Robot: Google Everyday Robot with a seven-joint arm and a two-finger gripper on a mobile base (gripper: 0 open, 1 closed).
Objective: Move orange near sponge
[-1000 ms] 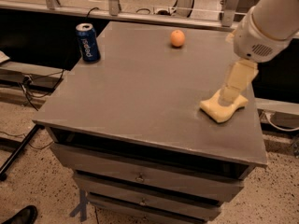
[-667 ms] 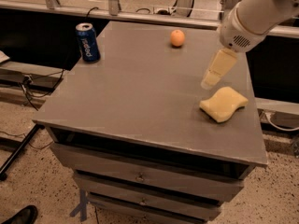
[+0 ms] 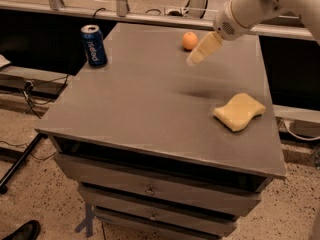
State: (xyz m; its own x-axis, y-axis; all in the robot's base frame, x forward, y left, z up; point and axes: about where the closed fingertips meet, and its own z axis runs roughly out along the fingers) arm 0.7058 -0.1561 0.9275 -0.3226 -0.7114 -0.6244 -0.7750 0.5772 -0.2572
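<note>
The orange [image 3: 189,40] sits on the grey table [image 3: 140,104] near its far edge. The pale yellow sponge [image 3: 239,111] lies flat near the right edge, well apart from the orange. My cream-coloured gripper [image 3: 196,58] hangs in the air just right of and in front of the orange, above the tabletop, with its tip pointing down-left. It holds nothing that I can see.
A blue soda can [image 3: 94,45] stands upright at the far left corner of the table. Drawers are below the tabletop. A rail and cables run behind the table, and a dark shoe [image 3: 22,231] is on the floor at the lower left.
My gripper has moved from above the sponge and swung left and toward the far edge, ending beside the orange. The sponge, orange and can have stayed put.
</note>
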